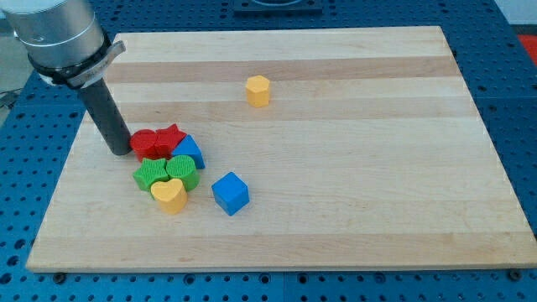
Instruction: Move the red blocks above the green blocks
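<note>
Two red blocks sit side by side at the view's left: a rounded red block (145, 144) and a red star-like block (170, 137) to its right. Just below them lie a green star-like block (150, 175) and a rounded green block (181, 170). My tip (120, 152) rests on the board just left of the rounded red block, touching or nearly touching it. The dark rod rises from it toward the view's top left.
A blue block (190, 152) sits right of the red blocks, a yellow heart block (169, 195) below the green ones, a blue cube (230, 193) further right, and a yellow hexagonal block (258, 90) near the top middle. The wooden board (377, 184) lies on a blue perforated table.
</note>
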{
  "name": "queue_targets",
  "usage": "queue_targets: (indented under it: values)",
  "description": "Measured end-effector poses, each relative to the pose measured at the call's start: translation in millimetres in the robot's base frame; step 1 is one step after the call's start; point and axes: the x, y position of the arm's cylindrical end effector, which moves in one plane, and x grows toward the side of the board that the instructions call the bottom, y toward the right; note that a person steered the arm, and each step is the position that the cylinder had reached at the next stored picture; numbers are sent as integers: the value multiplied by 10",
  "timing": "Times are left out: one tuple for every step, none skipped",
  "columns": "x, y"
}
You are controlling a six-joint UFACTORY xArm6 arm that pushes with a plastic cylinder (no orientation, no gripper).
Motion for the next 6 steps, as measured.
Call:
queue_targets:
  values:
    - [77, 156]
    - [86, 224]
    - [86, 221]
    - [86, 86]
    - [86, -48]
    - [163, -153]
